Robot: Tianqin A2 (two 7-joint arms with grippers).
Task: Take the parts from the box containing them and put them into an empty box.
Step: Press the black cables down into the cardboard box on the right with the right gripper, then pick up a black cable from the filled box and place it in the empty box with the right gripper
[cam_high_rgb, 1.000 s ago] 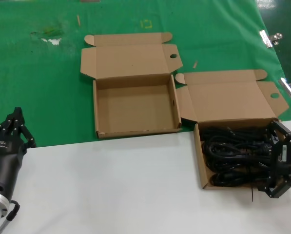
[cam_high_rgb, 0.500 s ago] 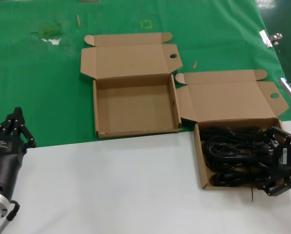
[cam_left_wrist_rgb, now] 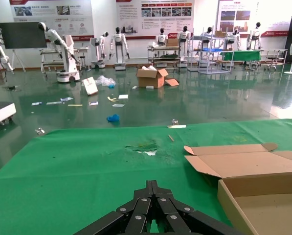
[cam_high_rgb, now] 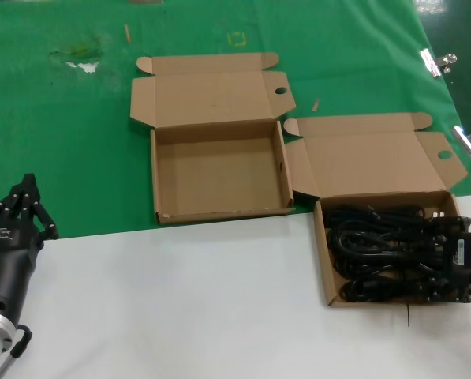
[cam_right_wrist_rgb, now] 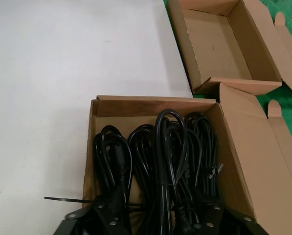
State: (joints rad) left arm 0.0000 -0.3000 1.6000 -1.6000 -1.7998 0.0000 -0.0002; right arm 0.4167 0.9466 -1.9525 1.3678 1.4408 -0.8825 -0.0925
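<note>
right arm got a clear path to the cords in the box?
Probably yes. The right gripper is already down in the full box, right at the power cords; both lids lie folded back and nothing covers the cords. Left gripper is parked far off.

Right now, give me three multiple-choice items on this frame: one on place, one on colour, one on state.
1. Where is the right claw?
A. down among the cords
B. over the empty box
C. parked by the clips
2. What colour is the cloth under the empty box?
A. blue
B. green
C. red
3. How are both boxes' lids?
A. taped
B. closed
C. open

Answers:
1 A: the head view shows it low in the full box, at the cords.
2 B: the cloth is green.
3 C: both flaps lie folded back.
</note>
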